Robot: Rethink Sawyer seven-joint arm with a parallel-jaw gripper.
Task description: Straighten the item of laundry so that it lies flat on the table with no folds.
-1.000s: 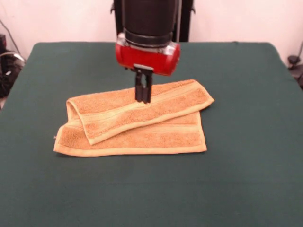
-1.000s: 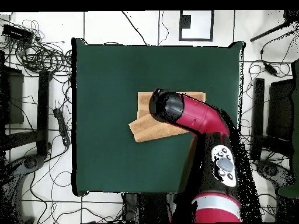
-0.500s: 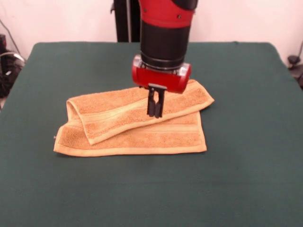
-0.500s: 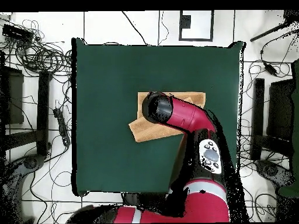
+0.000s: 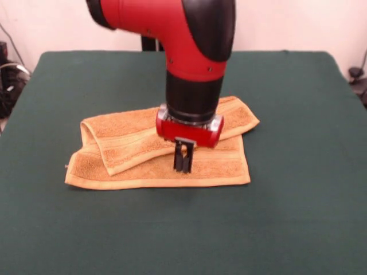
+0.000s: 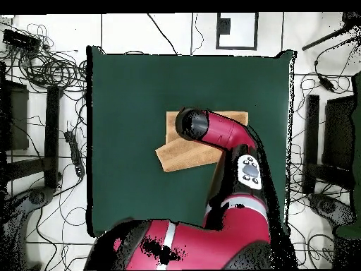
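The item of laundry [image 5: 129, 143], an orange-tan towel, lies in the middle of the table [image 5: 287, 217]. Its far part is folded forward at a slant over the near part, with a rolled fold at its left end. My gripper [image 5: 182, 162] points straight down over the towel's near layer, just behind the front hem and right of its middle. Its fingers are closed together, holding nothing. In the overhead view the towel [image 6: 173, 152] shows beside the arm's wrist [image 6: 194, 125], which hides the gripper; the table [image 6: 127, 92] spreads wide around it.
The red arm [image 5: 195, 51] rises over the towel's right half and hides part of it. Cables and stands [image 6: 42, 63] ring the table on the floor in the overhead view.
The arm has swung forward and down, carrying the gripper from the folded upper layer to the near layer by the front hem. The towel has not moved.
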